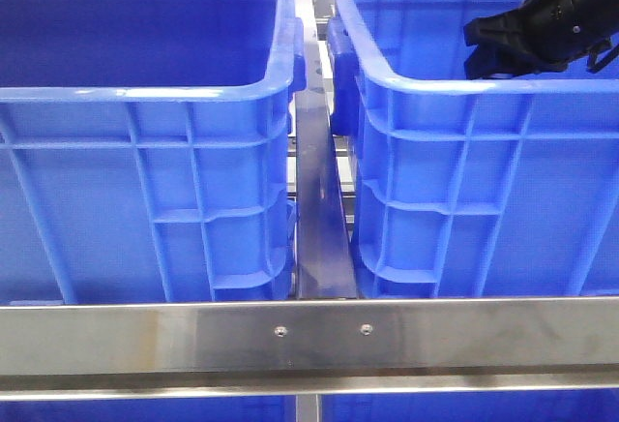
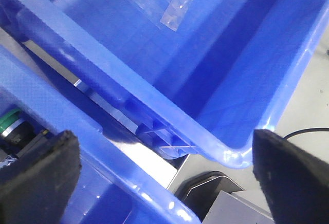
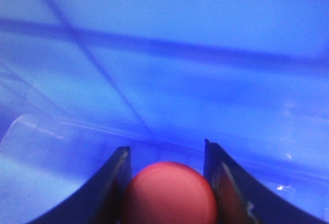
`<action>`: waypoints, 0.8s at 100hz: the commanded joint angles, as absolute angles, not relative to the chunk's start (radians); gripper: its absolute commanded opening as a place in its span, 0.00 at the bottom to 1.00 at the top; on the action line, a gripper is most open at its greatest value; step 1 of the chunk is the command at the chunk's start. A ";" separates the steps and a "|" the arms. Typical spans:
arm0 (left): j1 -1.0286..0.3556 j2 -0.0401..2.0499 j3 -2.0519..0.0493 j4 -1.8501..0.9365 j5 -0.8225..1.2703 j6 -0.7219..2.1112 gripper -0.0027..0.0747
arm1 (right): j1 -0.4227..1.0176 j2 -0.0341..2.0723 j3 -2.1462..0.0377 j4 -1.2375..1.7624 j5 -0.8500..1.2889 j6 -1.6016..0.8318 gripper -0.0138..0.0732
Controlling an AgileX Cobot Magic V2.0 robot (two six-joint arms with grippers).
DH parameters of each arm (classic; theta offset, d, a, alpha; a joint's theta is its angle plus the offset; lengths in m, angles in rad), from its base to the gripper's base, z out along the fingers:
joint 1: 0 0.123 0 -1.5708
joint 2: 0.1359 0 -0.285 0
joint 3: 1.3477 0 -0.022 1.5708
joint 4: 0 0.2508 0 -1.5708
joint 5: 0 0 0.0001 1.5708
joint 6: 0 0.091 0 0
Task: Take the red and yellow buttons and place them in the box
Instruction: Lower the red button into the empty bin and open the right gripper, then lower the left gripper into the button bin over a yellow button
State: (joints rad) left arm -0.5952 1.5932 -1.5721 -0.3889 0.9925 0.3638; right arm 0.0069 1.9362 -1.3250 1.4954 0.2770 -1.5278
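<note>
The red button, a dark red domed disc, sits between the two dark fingers of my right gripper, which is shut on it. All around it the right wrist view shows only blurred blue crate surface. From the front, my right gripper is a black shape reaching down inside the box, the ribbed blue crate on the right, near its back right. My left gripper stands wide open and empty above the gap between two crate rims. The yellow button is out of view.
A second blue crate with a darker inside stands on the left, with a steel rail between the two. A steel bar crosses the front. The left wrist view shows a crate floor with clear tape and a green-and-black part.
</note>
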 commanded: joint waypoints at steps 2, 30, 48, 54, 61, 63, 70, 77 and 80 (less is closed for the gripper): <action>-0.605 1.549 -1.606 -0.422 0.948 0.363 0.86 | 0.004 1.887 -1.355 1.519 0.298 -1.540 0.65; -0.605 1.549 -1.606 -0.422 0.945 0.363 0.86 | 0.004 1.877 -1.355 1.519 0.301 -1.540 0.73; -0.605 1.549 -1.606 -0.422 0.945 0.363 0.86 | 0.004 1.840 -1.353 1.519 0.308 -1.540 0.73; -0.605 1.549 -1.606 -0.422 0.945 0.363 0.86 | 0.004 1.819 -1.350 1.518 0.308 -1.540 0.73; -0.605 1.549 -1.606 -0.422 0.943 0.363 0.86 | 0.004 1.786 -1.335 1.516 0.302 -1.540 0.73; -0.605 1.549 -1.606 -0.422 0.943 0.363 0.86 | 0.004 1.775 -1.328 1.516 0.302 -1.540 0.73; -0.605 1.549 -1.606 -0.422 0.942 0.363 0.86 | 0.004 1.732 -1.296 1.516 0.299 -1.540 0.73; -0.605 1.549 -1.606 -0.422 0.940 0.363 0.86 | 0.004 1.685 -1.258 1.516 0.298 -1.540 0.73; -0.605 1.549 -1.606 -0.422 0.940 0.363 0.86 | 0.004 1.660 -1.237 1.516 0.297 -1.540 0.73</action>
State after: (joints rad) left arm -0.5952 1.5932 -1.5721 -0.3889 0.9887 0.3638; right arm 0.0069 1.7704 -1.2553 1.4954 0.2841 -1.5278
